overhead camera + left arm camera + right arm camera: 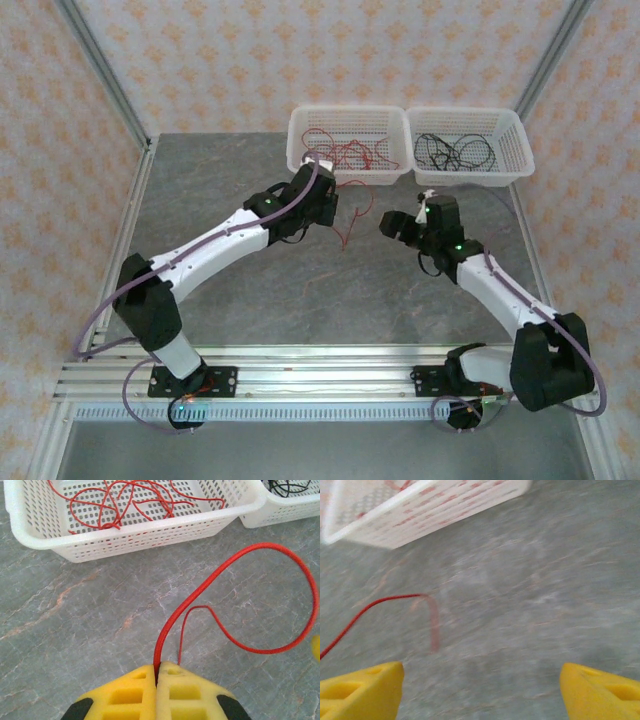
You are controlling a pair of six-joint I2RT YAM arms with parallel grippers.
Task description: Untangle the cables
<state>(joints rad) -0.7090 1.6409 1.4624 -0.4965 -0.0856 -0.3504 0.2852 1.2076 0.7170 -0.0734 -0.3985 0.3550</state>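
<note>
Left gripper (156, 670) clamped on 1 red cable (270, 544), right gripper (481, 672) spread apart, 2 white baskets (345, 110) beyond, red strands (355, 152), black strands (455, 152) inside

Right gripper (480, 680) spread, red cable (380, 602), perhaps basket (420, 510)

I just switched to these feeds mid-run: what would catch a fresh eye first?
The bright red cable loops over the grey table, pinched in the shut left fingers just short of the baskets. Behind it, the left basket holds more red cables, the right basket black cables. The right fingers stand wide open above the table.
</note>
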